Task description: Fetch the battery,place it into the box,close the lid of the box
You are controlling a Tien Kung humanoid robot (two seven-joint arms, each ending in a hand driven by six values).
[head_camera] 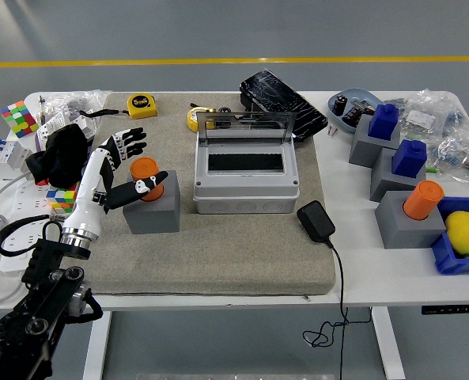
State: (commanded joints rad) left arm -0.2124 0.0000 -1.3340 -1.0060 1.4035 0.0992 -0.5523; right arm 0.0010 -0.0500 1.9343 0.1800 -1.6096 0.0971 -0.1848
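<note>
The battery (146, 169), an orange cylinder, stands upright in a grey block (152, 211) on the left of the grey mat. My left hand (133, 162) is just left of it, open, with the fingers (128, 143) spread above and behind and the thumb lying against the battery's lower front. The grey box (246, 184) sits mid-mat, its clear lid (245, 127) standing open at the back and its dark slot facing up. My right hand is out of view.
A black power adapter (315, 221) with a trailing cable lies right of the box. At the right stand grey blocks with blue pieces (385, 120) and another orange cylinder (422, 199), plus a lemon (463, 232) in a blue bin. A tape measure (142, 104), cube (17, 119) and power strip crowd the left.
</note>
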